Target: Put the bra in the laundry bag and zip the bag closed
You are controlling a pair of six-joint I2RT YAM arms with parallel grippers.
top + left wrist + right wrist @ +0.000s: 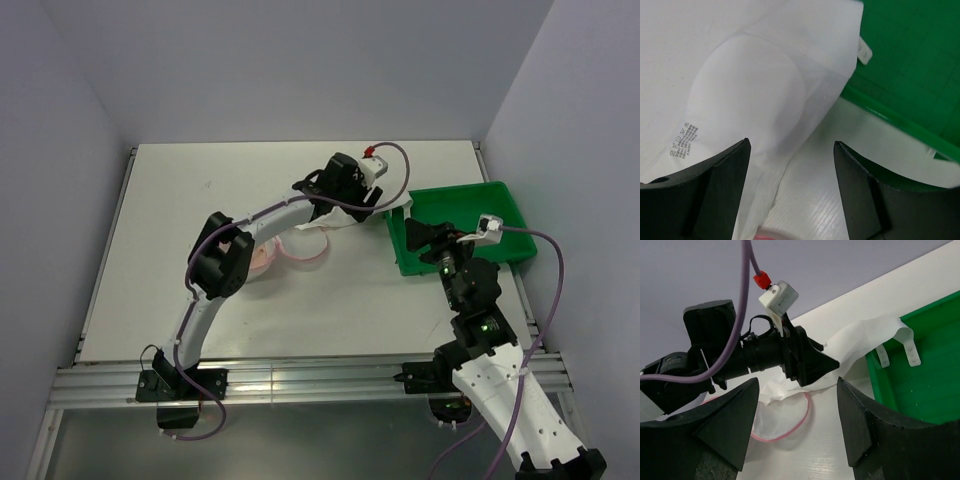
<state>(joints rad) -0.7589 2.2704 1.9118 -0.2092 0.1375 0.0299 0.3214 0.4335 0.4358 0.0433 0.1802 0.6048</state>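
The bra (318,222) is pale fabric lying stretched from the green tray's left rim to the laundry bag. Its rounded cup (750,95) lies below my left gripper, and its straps (910,347) hang over the tray's edge. The laundry bag (300,249), white mesh with a pink zip rim (805,415), lies open on the table, with one edge of the bra over it. My left gripper (385,205) is open just above the bra, and its left finger (715,190) is over the fabric. My right gripper (415,238) is open and empty over the tray's left end.
The green plastic tray (510,205) stands at the right of the white table (200,190); its rim also shows in the left wrist view (875,107). Purple cables run along both arms. Grey walls close in the back and both sides.
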